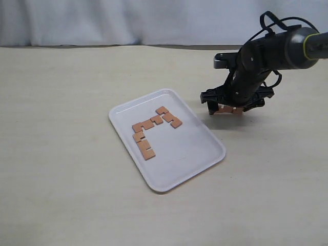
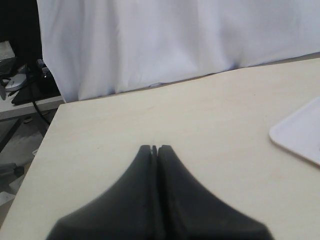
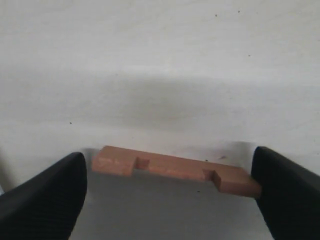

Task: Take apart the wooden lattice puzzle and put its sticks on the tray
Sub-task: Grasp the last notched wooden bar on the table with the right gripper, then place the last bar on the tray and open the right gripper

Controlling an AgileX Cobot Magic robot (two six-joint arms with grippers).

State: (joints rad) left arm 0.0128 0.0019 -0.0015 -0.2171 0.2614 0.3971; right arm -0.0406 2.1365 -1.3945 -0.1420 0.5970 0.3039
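No assembled lattice puzzle shows; its sticks lie apart. Three reddish-brown notched sticks (image 1: 144,124) (image 1: 169,116) (image 1: 144,145) rest flat on the white tray (image 1: 189,154). A fourth stick (image 1: 229,108) (image 3: 170,169) lies on the table just right of the tray. My right gripper (image 1: 231,109) (image 3: 170,192) is down over it, open, with one finger at each end of the stick. One fingertip (image 3: 272,175) touches an end; a thin gap shows at the other. My left gripper (image 2: 155,148) is shut on nothing, above bare table, away from the tray corner (image 2: 300,132).
The pale table (image 1: 61,154) ends at a white curtain (image 1: 128,20) along the back. In the left wrist view the table's edge (image 2: 47,135) drops off beside dark equipment (image 2: 17,80) on the floor.
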